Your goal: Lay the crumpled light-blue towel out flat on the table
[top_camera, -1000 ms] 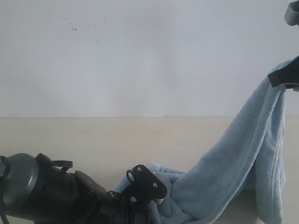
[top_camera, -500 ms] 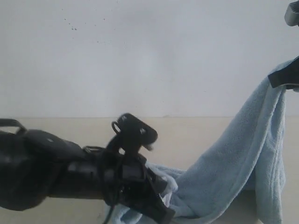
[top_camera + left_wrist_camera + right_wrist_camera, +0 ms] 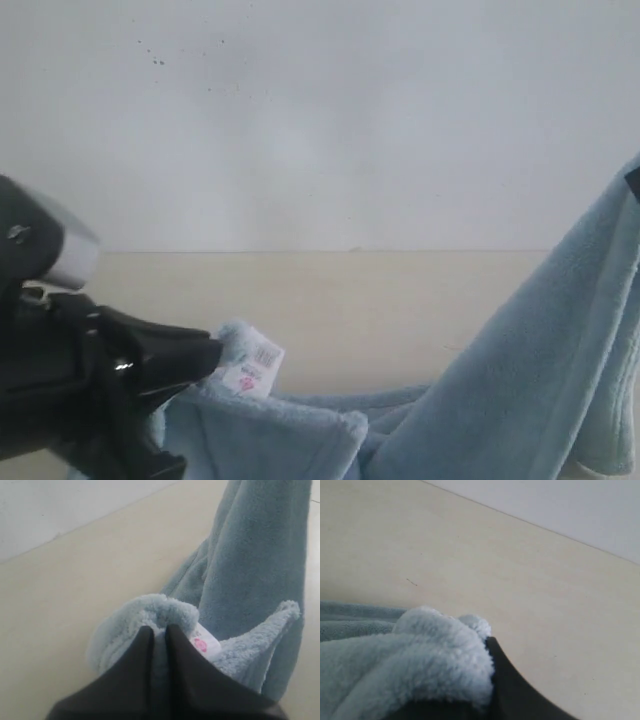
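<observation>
- Left wrist view, nearest: the left gripper [image 3: 159,632] is pinched on a fluffy fold of the towel [image 3: 250,555]. Its two dark fingers are almost together with pile squeezed between them. The white tag [image 3: 202,642], which has a pink mark, sits just beside the tips.
- Right wrist view: the right gripper [image 3: 492,695] shows one dark finger with a bunch of towel heaped over it. The other finger is hidden, so closure is not seen directly. It is judged clenched on the cloth, because the exterior view has the towel rising to the right edge of frame, well above the table [image 3: 400,300].
- Towel position: it is slung between the two arms, high on the right and low on the left, sagging in the middle. Whether the lowest part touches the table cannot be told, as it lies along the frame's bottom edge.
- Progress (judgement): both ends are gripped, which is roughly the first half. The cloth is doubled over and rolled along its left edge, not flat. Left to do: draw the ends apart, lower the towel, lay it out and let go.
- View differences: only the exterior view gives the whole span and the slope of the drape. The left wrist view shows the finger grip at the tag. The right wrist view shows bare table beyond the bunch.
- Farthest: the white wall [image 3: 300,120], faintly speckled.
</observation>
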Controlling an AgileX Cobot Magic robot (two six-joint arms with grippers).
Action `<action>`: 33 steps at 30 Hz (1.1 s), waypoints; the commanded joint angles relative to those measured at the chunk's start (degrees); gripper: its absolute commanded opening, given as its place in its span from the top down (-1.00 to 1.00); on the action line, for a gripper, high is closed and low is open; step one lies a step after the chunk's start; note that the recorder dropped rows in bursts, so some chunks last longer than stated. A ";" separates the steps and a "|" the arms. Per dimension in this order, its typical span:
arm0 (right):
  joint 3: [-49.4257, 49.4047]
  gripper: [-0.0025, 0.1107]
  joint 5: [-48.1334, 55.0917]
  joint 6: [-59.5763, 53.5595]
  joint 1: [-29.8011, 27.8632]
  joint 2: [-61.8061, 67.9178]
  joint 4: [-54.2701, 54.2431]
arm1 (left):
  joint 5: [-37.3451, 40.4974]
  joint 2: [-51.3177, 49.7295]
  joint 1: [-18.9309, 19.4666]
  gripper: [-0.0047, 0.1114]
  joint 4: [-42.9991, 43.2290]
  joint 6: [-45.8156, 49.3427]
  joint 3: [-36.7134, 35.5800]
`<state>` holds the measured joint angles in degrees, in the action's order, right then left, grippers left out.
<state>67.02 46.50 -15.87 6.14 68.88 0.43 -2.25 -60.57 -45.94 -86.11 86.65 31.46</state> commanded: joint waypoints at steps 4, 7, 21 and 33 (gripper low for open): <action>0.29 0.93 4.03 0.43 -0.29 -3.06 0.18 | 3.48 8.22 0.06 0.85 -0.45 -2.34 -7.86; 0.29 0.93 4.18 0.43 -0.29 -3.68 -0.43 | 6.76 8.75 0.06 0.77 0.18 -2.34 -8.21; 0.29 0.93 4.44 0.32 -0.29 -5.54 -0.99 | -2.79 13.22 0.06 0.47 -0.43 -4.98 -8.11; 0.29 0.93 4.43 0.32 -0.29 -7.04 -1.13 | 5.61 13.00 0.06 0.01 0.60 -8.62 -11.62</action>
<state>67.02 51.89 -15.79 6.14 62.24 -0.63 3.46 -45.39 -45.94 -86.11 79.67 21.49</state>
